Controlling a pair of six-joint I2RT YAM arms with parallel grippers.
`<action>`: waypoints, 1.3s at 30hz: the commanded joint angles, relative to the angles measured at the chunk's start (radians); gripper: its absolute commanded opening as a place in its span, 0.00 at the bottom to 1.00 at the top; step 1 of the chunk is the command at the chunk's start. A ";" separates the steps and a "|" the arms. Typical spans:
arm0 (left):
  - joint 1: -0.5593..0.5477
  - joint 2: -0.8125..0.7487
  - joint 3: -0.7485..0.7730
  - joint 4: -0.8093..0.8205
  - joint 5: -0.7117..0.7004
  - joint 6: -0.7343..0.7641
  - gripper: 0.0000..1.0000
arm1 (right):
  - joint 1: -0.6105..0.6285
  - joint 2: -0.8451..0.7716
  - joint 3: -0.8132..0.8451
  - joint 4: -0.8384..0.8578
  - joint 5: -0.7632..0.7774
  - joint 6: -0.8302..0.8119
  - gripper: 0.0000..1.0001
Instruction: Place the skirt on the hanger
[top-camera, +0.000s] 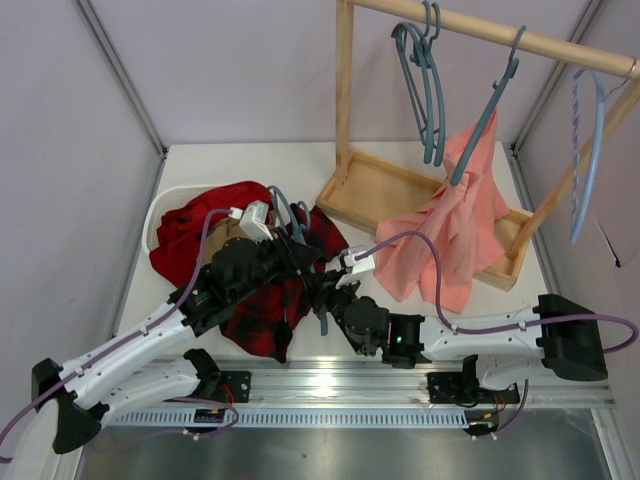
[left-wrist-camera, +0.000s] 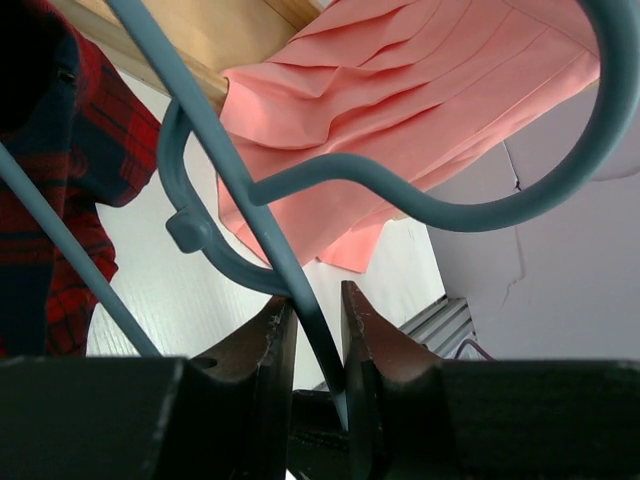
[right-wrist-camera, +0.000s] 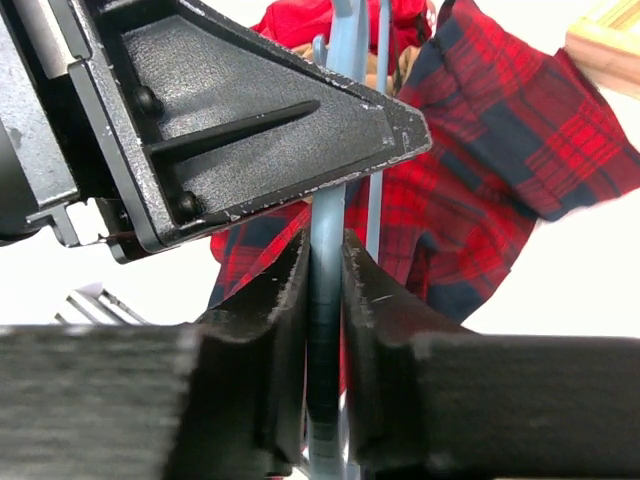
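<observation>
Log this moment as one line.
left gripper: jaws shut on hanger | right gripper: jaws shut on hanger | skirt: lying loose, not yet on hanger

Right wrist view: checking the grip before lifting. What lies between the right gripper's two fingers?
A bar of the hanger, pinched by the right gripper, the skirt behind it; the right wrist view shows this.

Left arm (top-camera: 120, 350), right arm (top-camera: 480, 335): white link shells, matte black joints and bases. A purple cable (top-camera: 440, 270) loops along each (thin, slack). White camera block (top-camera: 256, 218) at the wrists. Left gripper (top-camera: 299, 248) housing black, ribbed, two round screws (right-wrist-camera: 148, 100); fingers (left-wrist-camera: 268, 350) black, grainy. Small green light (top-camera: 398, 339), right arm.
</observation>
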 joint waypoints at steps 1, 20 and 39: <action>0.020 -0.021 0.041 0.074 -0.021 0.067 0.17 | 0.008 -0.002 0.057 -0.093 -0.036 0.058 0.25; 0.175 -0.064 0.105 -0.101 0.201 0.274 0.15 | -0.006 -0.216 -0.031 -0.328 -0.290 0.083 0.59; 0.278 -0.151 -0.029 0.054 0.309 0.211 0.09 | 0.008 -0.177 -0.181 -0.251 -0.464 0.106 0.49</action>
